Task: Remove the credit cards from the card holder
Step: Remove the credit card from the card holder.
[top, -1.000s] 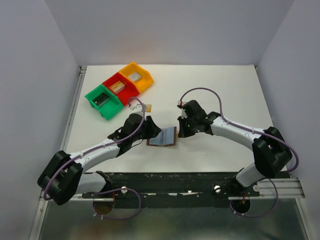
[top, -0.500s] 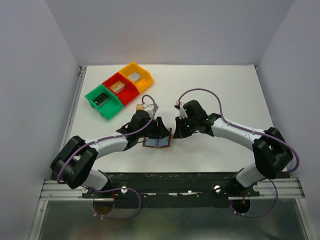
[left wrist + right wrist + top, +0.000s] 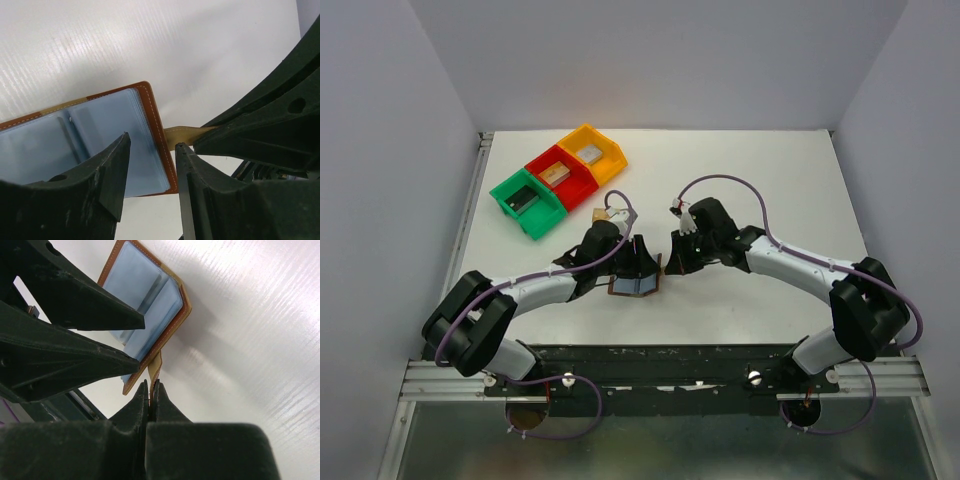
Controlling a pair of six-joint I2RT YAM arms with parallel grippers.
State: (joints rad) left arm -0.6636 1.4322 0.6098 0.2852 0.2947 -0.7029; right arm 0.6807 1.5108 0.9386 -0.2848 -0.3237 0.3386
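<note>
The card holder (image 3: pixel 632 287) lies open in the centre of the top view. The right gripper (image 3: pixel 150 390) pinches its snap tab (image 3: pixel 156 366); the left gripper (image 3: pixel 152 150) stands half wide over its edge.

Stitched leather card holder (image 3: pixel 156 127), glossy plastic sleeves (image 3: pixel 107 127), ribbed table (image 3: pixel 150 40)
</note>
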